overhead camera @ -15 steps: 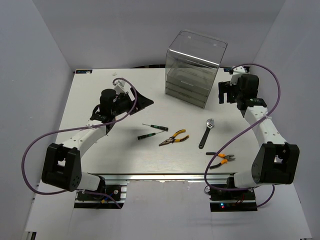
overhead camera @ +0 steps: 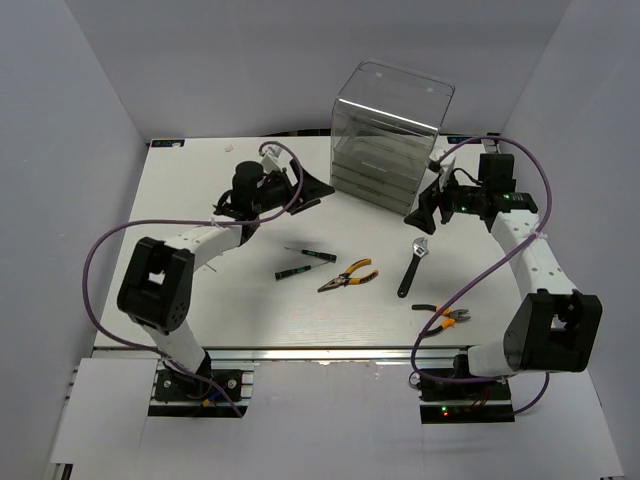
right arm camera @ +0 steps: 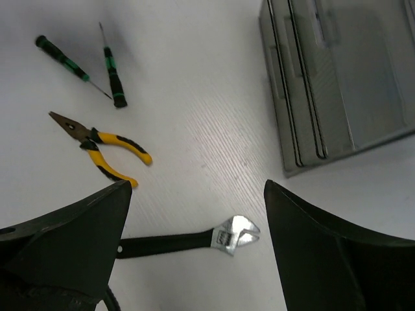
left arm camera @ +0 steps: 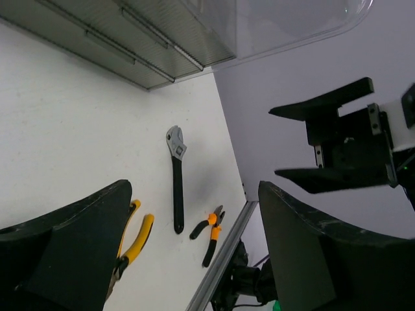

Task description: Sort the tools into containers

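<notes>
The table [overhead camera: 250, 320] runs past the edges of both my wrist views; the smoky-grey cabinet [overhead camera: 392, 130] stands at its far middle, cut off by the top edge in my left wrist view and by the top and right edges in my right one; its stacked drawers [overhead camera: 372, 182] sit flush, and through the tinted fronts I cannot make out what lies in them; my left gripper [overhead camera: 322, 192] hangs just left of the cabinet, fingers spread wide with nothing between them; my right gripper [overhead camera: 418, 218] hangs near the cabinet's right front corner, likewise spread and holding nothing; the tools all lie on the table in front of the cabinet, apart from it; the wrench [overhead camera: 413, 266] has its handle end hidden behind a finger in my right wrist view; the pliers [overhead camera: 350, 275] are partly covered by a finger in my left wrist view; the cutters [overhead camera: 445, 318] lie nearest my right base; the two screwdrivers [overhead camera: 296, 268] lie just left of the pliers.
</notes>
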`<action>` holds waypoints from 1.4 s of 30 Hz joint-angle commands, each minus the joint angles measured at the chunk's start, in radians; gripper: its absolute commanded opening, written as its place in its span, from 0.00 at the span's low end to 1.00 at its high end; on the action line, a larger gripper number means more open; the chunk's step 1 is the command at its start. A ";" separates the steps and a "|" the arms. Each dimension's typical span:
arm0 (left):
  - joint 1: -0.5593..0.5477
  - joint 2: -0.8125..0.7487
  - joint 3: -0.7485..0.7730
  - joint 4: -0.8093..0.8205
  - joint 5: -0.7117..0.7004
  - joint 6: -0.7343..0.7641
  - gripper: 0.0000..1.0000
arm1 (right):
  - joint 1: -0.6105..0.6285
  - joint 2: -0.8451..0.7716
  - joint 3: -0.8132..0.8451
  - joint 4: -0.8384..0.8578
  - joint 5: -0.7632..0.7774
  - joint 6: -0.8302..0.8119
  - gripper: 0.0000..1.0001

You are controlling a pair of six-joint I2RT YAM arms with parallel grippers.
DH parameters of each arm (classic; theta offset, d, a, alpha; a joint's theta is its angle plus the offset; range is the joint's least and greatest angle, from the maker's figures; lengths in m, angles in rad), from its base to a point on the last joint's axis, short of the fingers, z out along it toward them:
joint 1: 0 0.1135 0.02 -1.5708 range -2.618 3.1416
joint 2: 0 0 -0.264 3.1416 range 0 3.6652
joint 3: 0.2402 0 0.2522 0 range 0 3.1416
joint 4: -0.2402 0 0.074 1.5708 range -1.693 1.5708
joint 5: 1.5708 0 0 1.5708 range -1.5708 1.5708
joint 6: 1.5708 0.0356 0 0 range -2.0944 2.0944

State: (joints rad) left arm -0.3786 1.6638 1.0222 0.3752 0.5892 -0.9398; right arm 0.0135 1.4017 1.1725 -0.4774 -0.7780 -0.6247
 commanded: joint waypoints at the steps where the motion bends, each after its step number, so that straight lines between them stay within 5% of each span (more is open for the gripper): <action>1: -0.035 0.036 0.107 0.080 -0.021 -0.022 0.90 | -0.003 -0.065 -0.020 -0.004 -0.190 -0.066 0.89; 9: -0.106 0.232 0.286 0.122 -0.223 -0.073 0.84 | -0.003 -0.144 -0.132 0.307 -0.149 0.146 0.89; 18: -0.144 0.424 0.464 0.171 -0.364 -0.163 0.68 | -0.003 -0.179 -0.138 0.391 -0.127 0.223 0.88; 30: -0.148 0.613 0.679 0.185 -0.347 -0.208 0.51 | -0.032 -0.198 -0.183 0.433 -0.121 0.238 0.88; 42: -0.149 0.671 0.719 0.215 -0.329 -0.263 0.37 | -0.041 -0.193 -0.178 0.438 -0.116 0.237 0.88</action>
State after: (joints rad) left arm -0.5259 2.3283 1.6913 0.5579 0.2543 -1.1782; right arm -0.0204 1.2236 0.9981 -0.0780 -0.8921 -0.3954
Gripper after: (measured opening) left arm 0.385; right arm 0.886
